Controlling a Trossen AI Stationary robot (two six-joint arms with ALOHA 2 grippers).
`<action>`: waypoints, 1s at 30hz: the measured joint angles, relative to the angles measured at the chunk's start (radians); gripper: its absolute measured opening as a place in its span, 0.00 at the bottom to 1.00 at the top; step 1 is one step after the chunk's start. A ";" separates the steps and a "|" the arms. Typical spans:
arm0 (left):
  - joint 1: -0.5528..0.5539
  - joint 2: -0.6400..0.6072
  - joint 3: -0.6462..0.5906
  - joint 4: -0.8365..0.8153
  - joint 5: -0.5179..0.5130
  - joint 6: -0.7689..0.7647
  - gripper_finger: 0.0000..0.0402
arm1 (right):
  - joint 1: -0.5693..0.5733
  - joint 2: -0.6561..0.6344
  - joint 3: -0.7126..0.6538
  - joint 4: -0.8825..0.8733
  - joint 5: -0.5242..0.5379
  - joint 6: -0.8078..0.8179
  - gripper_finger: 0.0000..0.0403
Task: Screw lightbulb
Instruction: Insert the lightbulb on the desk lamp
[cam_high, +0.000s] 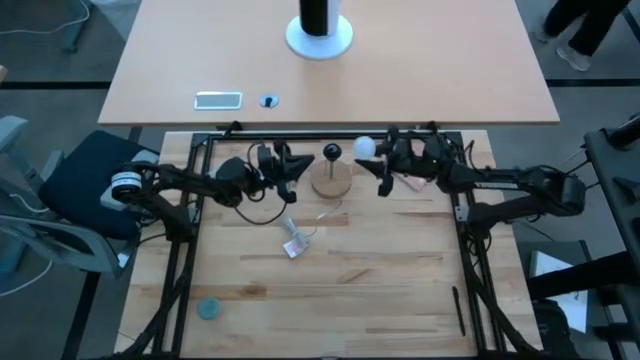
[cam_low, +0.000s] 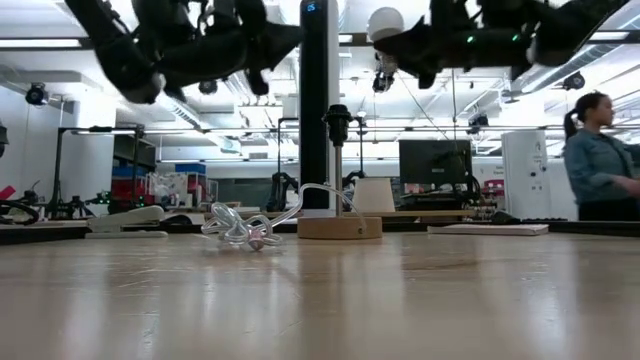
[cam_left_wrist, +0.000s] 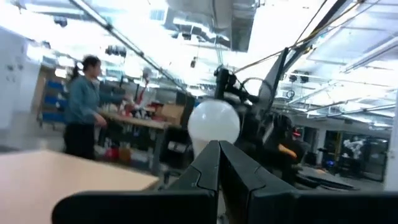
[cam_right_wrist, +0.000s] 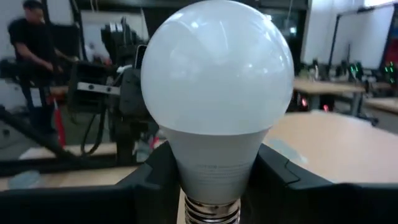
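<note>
The right claw (cam_high: 378, 165) grips the white lightbulb (cam_high: 365, 147) up high, and the left claw (cam_high: 290, 170) is shut and empty.

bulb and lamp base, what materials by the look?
Bulb, held in the right gripper: frosted white dome, glass or plastic, can't tell; matte white collar, ribbed metal-looking screw thread. Base: round pale disc with wood tone, likely wood.

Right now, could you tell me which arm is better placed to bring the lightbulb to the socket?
The right. Its gripper already holds the lightbulb, raised just beside the socket. The left gripper is shut and empty on the socket's other side.
</note>
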 joint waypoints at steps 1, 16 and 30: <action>0.008 0.000 0.013 -0.004 0.000 0.004 0.00 | -0.007 0.029 -0.001 0.058 -0.015 0.006 0.31; 0.129 -0.001 0.096 -0.130 0.023 0.022 0.00 | -0.055 0.355 0.199 0.234 -0.031 0.063 0.31; 0.168 -0.104 0.093 -0.173 0.092 0.020 0.00 | -0.075 0.490 0.209 0.371 -0.032 0.152 0.31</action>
